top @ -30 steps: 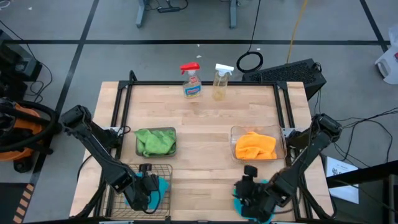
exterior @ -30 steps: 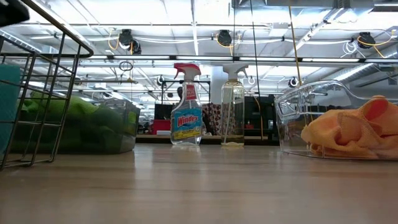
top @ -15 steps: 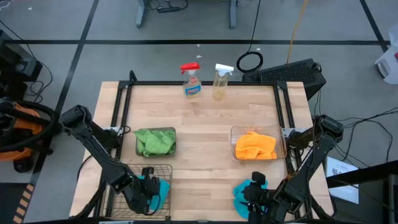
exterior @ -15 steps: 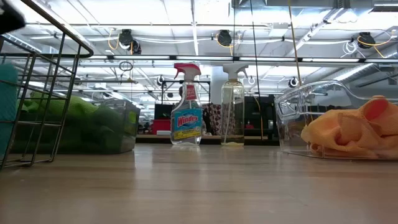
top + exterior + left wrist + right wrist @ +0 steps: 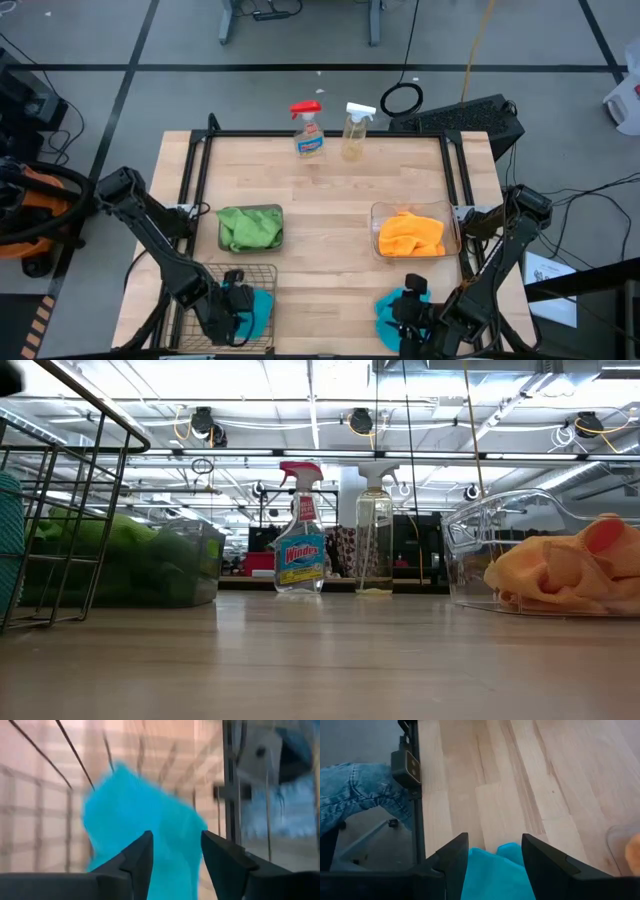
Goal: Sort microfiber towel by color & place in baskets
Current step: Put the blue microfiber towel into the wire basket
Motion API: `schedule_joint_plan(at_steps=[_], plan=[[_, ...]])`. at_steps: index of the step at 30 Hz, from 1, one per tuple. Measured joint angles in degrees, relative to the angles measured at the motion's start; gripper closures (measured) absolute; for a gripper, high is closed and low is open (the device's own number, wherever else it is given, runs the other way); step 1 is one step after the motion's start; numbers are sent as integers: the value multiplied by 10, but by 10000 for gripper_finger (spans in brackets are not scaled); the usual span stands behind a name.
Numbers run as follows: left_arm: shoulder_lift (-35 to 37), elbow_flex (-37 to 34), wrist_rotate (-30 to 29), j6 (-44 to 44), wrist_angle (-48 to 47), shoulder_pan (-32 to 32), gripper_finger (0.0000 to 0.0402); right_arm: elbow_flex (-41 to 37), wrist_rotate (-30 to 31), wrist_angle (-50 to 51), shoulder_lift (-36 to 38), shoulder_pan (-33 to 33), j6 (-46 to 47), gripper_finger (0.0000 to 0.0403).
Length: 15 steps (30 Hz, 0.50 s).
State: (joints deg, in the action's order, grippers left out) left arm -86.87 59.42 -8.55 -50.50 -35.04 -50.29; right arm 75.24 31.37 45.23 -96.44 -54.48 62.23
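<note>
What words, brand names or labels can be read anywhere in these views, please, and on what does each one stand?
"Windex": on the label of the red-capped spray bottle at the table's far edge, read in the low view.
Smaller print on that same label: too small to read.
Clear spray bottle beside it: no readable label.
Sheet of paper on the floor right of the table: print too small to read.
Tubs, wire basket, towels: no text visible.

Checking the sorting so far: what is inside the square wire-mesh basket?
A teal-blue microfiber towel lies in the square wire-mesh basket, with the left gripper over it, fingers apart. Anything beneath the towel or arm is hidden.
</note>
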Motion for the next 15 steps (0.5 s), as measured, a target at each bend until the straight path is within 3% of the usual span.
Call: schedule_joint_plan(at_steps=[5, 9, 15], plan=[[-15, -9, -103, 35, 21, 4, 255, 0, -18, 18, 0, -2, 48, 227], [-46, -27, -98, 44, 14, 14, 278, 0, -38, 32, -17, -11, 77, 227], [-54, -29, -73, 38, 16, 15, 303, 0, -120, 50, -80, -21, 111, 227]])
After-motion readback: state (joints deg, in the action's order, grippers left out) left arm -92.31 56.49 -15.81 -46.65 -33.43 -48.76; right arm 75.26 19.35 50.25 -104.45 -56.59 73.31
